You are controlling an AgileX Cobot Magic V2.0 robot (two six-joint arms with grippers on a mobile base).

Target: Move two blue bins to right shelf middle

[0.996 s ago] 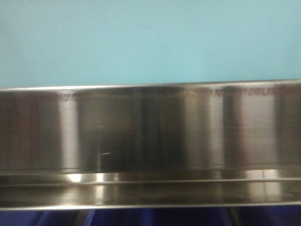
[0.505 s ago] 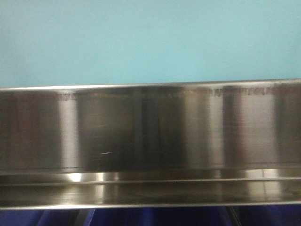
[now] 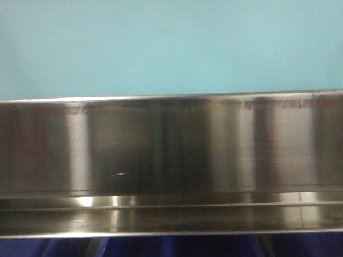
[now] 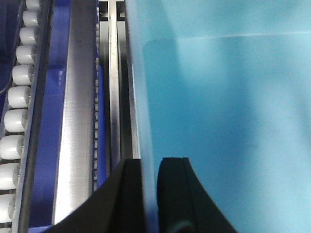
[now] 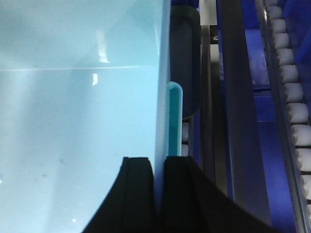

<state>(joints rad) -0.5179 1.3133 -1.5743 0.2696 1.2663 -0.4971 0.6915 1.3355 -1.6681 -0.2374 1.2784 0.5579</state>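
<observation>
Since each arm pinches one side wall, the pale blue bin (image 3: 171, 45) hangs level between them. From the front it fills everything above the shelf's steel rail (image 3: 171, 150), with dark blue bins (image 3: 187, 247) peeking out beneath (whether it rests on the tier, I cannot tell). Over the left wrist, the left jaws are clamped on the bin's wall, with white rollers (image 4: 17, 97) off to the side. Over the right wrist, the right jaws grip the opposite wall. A pale tab (image 5: 174, 116) and a dark steel strip (image 5: 238, 121) crowd that side, probably leaving little room.
</observation>
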